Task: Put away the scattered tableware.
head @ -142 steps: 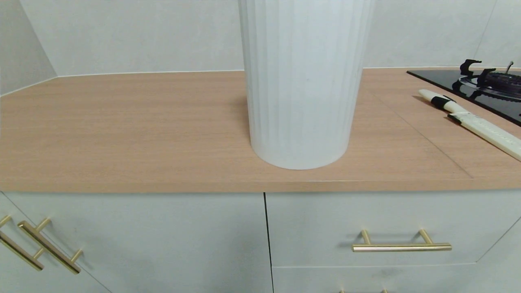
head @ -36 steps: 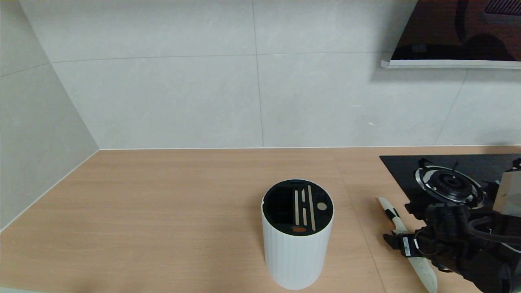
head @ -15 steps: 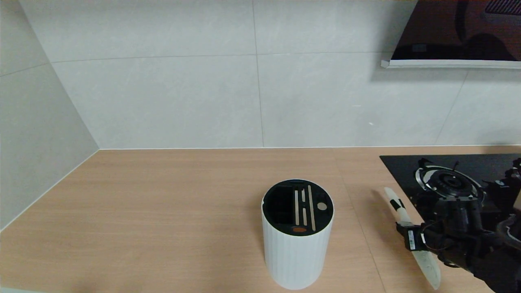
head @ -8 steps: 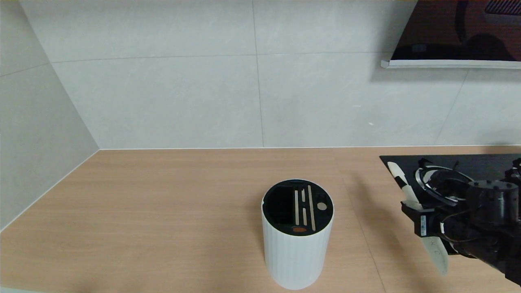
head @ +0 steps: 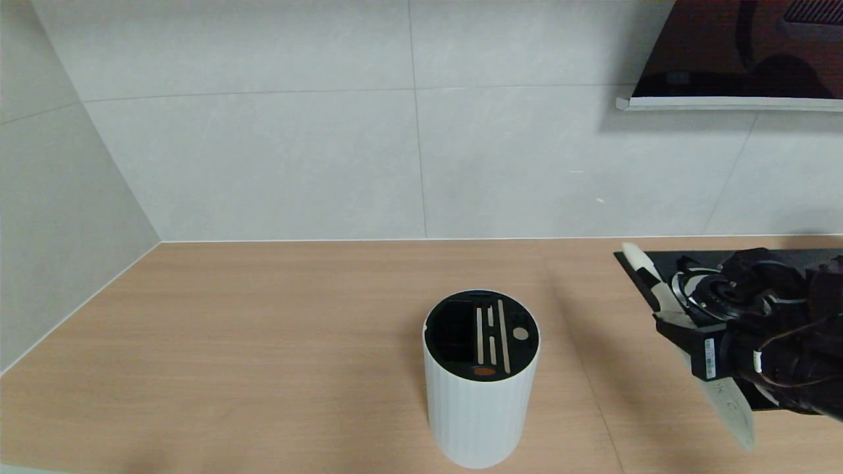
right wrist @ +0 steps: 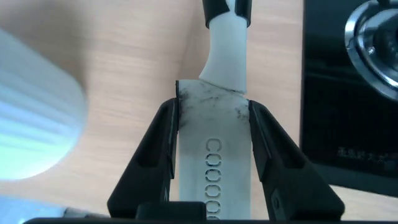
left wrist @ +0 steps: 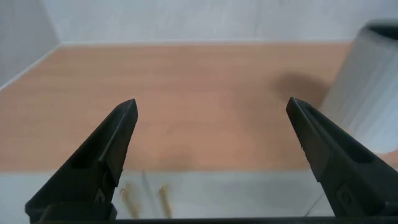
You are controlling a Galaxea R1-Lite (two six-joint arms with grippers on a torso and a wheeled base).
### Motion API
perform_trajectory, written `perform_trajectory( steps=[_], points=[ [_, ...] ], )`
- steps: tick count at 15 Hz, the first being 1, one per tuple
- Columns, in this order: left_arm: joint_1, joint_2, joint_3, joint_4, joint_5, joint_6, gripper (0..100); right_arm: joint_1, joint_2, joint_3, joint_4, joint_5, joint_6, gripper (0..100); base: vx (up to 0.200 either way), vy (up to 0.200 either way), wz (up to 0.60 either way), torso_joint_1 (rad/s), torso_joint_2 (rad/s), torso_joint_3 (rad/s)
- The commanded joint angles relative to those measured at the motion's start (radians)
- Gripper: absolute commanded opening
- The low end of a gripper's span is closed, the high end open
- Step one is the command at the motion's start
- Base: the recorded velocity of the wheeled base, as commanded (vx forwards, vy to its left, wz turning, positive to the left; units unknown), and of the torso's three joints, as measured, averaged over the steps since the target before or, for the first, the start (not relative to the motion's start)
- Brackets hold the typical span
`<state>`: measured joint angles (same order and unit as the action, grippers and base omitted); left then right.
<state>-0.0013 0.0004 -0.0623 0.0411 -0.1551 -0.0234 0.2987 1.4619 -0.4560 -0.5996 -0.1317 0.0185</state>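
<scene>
while the white slotted holder [head: 481,401] stands upright on the wooden counter [head: 263,329], the right gripper [head: 695,342] is clamped on the white knife [head: 732,411] at the base of its blade, off the counter, well to the holder's right. the left gripper [left wrist: 211,143] hangs left of the holder, fingers spread wide.

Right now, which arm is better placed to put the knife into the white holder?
Right. The right gripper is shut on the knife, by its blade, right of the holder. The left gripper is open and empty; it would first need the knife.
</scene>
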Motion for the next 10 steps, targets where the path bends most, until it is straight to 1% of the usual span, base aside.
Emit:
perform_trajectory(
  steps=[1, 2, 3, 4, 5, 6, 7, 8, 9, 10],
  points=[
    [-0.003, 0.032, -0.103, 0.120, -0.161, -0.001, 100, 0.011, -0.038, -0.082, 0.029, 0.014, 0.000, 0, 0.000, 0.000, 0.00, 0.000, 0.00, 0.000],
    [-0.005, 0.052, -0.129, 0.141, -0.199, -0.003, 100, 0.010, -0.031, -0.099, 0.029, 0.021, 0.000, 0, 0.000, 0.000, 0.00, 0.000, 0.00, 0.000],
    [-0.006, 0.196, -0.255, 0.181, -0.345, -0.007, 100, 0.010, -0.012, -0.167, 0.052, 0.041, 0.000, 0, 0.000, 0.000, 0.00, 0.000, 0.00, 0.000],
    [-0.006, 0.297, -0.329, 0.178, -0.412, -0.007, 100, 0.013, 0.000, -0.214, 0.092, 0.052, 0.000, 0, 0.000, 0.000, 0.00, 0.000, 0.00, 0.000],
    [-0.006, 0.331, -0.355, 0.178, -0.434, -0.007, 100, 0.014, 0.002, -0.231, 0.106, 0.058, 0.000, 0, 0.000, 0.000, 0.00, 0.000, 0.00, 0.000],
    [-0.014, 0.506, -0.462, 0.171, -0.547, -0.003, 100, 0.034, 0.021, -0.297, 0.156, 0.086, 0.000, 0, 0.000, 0.000, 0.00, 0.000, 0.00, 0.000],
    [-0.022, 0.602, -0.514, 0.152, -0.613, -0.006, 100, 0.036, 0.037, -0.329, 0.170, 0.089, 0.000, 0, 0.000, 0.000, 0.00, 0.000, 0.00, 0.000],
    [-0.029, 0.707, -0.551, 0.118, -0.659, -0.006, 100, 0.048, 0.057, -0.372, 0.181, 0.090, 0.000, 0, 0.000, 0.000, 0.00, 0.000, 0.00, 0.000],
    [-0.045, 0.787, -0.564, 0.079, -0.679, -0.006, 100, 0.076, 0.069, -0.405, 0.195, 0.089, 0.000, 0, 0.000, 0.000, 0.00, 0.000, 0.00, 0.000],
    [-0.085, 0.882, -0.567, 0.019, -0.684, -0.006, 100, 0.109, 0.078, -0.418, 0.210, 0.086, 0.000, 0, 0.000, 0.000, 0.00, 0.000, 0.00, 0.000]
  ],
)
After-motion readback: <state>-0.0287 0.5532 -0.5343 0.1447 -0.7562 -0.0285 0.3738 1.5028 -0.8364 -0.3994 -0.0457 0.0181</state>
